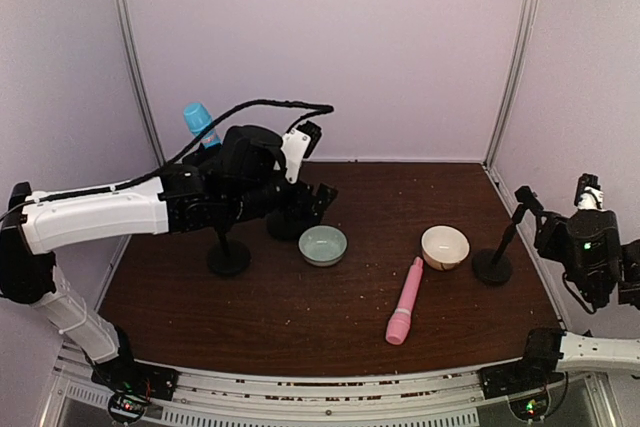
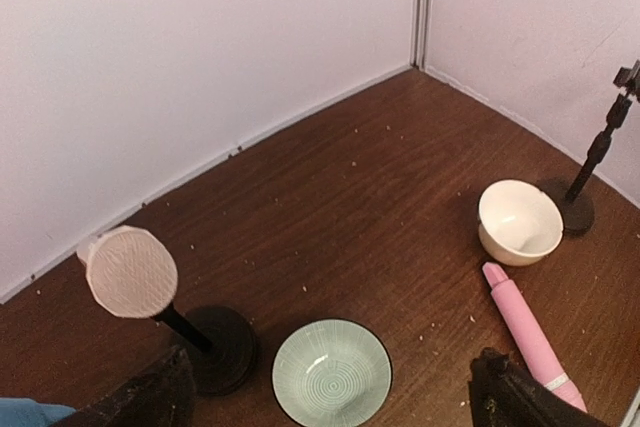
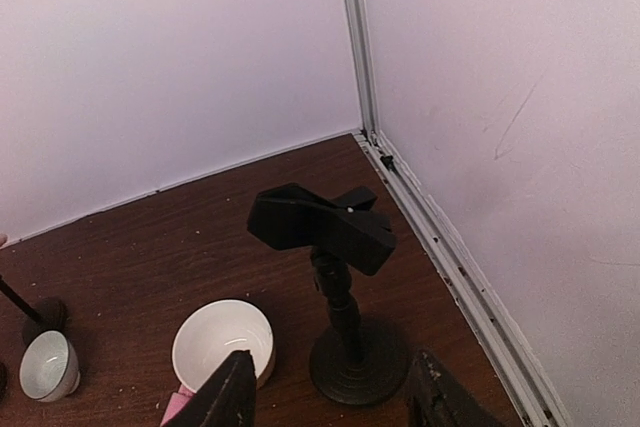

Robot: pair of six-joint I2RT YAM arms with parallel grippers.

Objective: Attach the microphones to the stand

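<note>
Where the left arm (image 1: 100, 215) crosses the counter (image 1: 300, 312), the sky-blue microphone (image 1: 197, 118) shows only its thick head above the arm. Its stick is hidden behind the arm, over the post of the left stand (image 1: 229, 255).

Next comes the cream microphone (image 2: 130, 272), mounted on the middle stand (image 2: 222, 347). The left wrist view shows its round, mesh-patterned head but not its stick. From above, the left hand (image 2: 330, 372) covers it. That hand is spread wide with nothing in it, hovering above the green bowl (image 1: 322, 245).

Further right, the pink microphone (image 1: 405, 314) lies flat on the counter. Its slim end is just beside the cream bowl (image 1: 445, 247) and its thicker head points toward the near edge.

The right stand (image 3: 335, 237), black with a clip on top, stands near the right wall, just beside the cream bowl. The right hand (image 3: 330, 397) hangs in front of it, fingers (image 3: 228, 395) partly apart and gripping nothing. Both hands are cut off at the lower edge of their own wrist views.
</note>
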